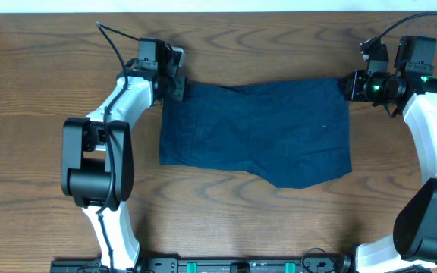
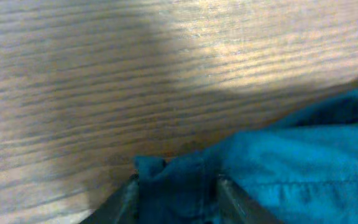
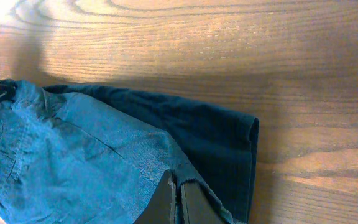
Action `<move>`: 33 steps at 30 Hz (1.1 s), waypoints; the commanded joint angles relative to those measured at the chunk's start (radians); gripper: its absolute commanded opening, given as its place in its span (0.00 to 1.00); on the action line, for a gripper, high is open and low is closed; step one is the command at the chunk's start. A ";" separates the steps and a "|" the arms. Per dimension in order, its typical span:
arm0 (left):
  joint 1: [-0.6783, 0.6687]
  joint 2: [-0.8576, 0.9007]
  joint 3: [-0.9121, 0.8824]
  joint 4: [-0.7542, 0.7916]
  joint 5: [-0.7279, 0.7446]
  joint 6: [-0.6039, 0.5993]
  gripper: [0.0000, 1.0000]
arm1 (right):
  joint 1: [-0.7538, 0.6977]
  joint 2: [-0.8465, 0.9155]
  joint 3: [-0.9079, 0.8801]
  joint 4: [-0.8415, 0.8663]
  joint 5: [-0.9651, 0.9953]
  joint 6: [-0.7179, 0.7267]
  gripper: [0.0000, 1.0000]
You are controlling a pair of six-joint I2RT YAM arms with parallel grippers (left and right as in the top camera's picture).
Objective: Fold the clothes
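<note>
Overhead, the clothes (image 1: 256,133) lie spread on the worktop (image 1: 51,61). The wrist views show the right gripper (image 3: 178,202) with fingers (image 3: 165,199) pinching the clothes' hem, and the left gripper (image 2: 176,199) with fingers (image 2: 124,202) straddling a corner (grip unclear).

Left arm (image 1: 120,102) bent at the elbow, forearm reaching up and inward, wrist pitched low. Left jaws partly apart, both fingers (image 2: 124,202) in wrist view, a corner of the clothes (image 1: 256,133) lying between them; pinched or not, can't tell. Right arm (image 1: 431,129) bent the same way, wrist turned inward, facing the left jaws. Right jaws closed, fingers (image 3: 165,200) pressed together, nipping a cloth fold at the tips. The right jaws sit higher than the left, well apart.
</note>
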 commanded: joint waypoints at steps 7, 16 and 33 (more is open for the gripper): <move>0.016 -0.058 0.027 -0.079 0.060 0.000 0.06 | 0.002 0.001 -0.006 0.000 0.126 -0.015 0.01; 0.032 -0.318 0.033 -0.239 0.044 0.001 0.06 | 0.001 0.003 -0.006 -0.014 0.272 0.079 0.01; 0.032 -0.430 0.030 -0.357 0.040 0.002 0.06 | 0.001 0.003 -0.006 -0.007 0.260 0.079 0.09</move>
